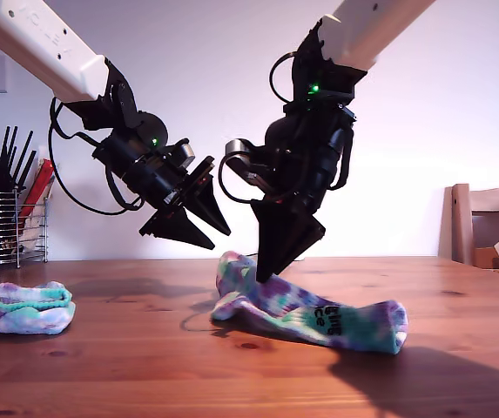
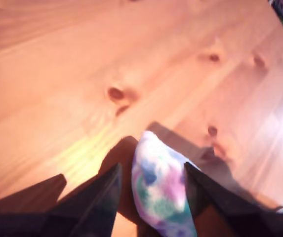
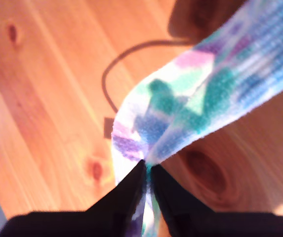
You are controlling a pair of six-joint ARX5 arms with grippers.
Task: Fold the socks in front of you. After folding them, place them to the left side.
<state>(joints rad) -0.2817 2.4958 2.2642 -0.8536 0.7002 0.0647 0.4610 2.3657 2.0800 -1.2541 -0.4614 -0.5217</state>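
two grippers working one sock (image 1: 319, 315) mid-table: my second gripper (image 3: 147, 170) is pinching its cuff, my first gripper (image 2: 151, 185) is hanging open w/ fabric between jaws.

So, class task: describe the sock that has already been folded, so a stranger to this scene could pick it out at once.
Start at the wooden table and look towards the exterior view's left, in front of the wire utensil rack. There lies the folded sock, a compact tie-dyed bundle of teal, purple and white. Unlike the stretched-out sock mid-table, no gripper touches it.
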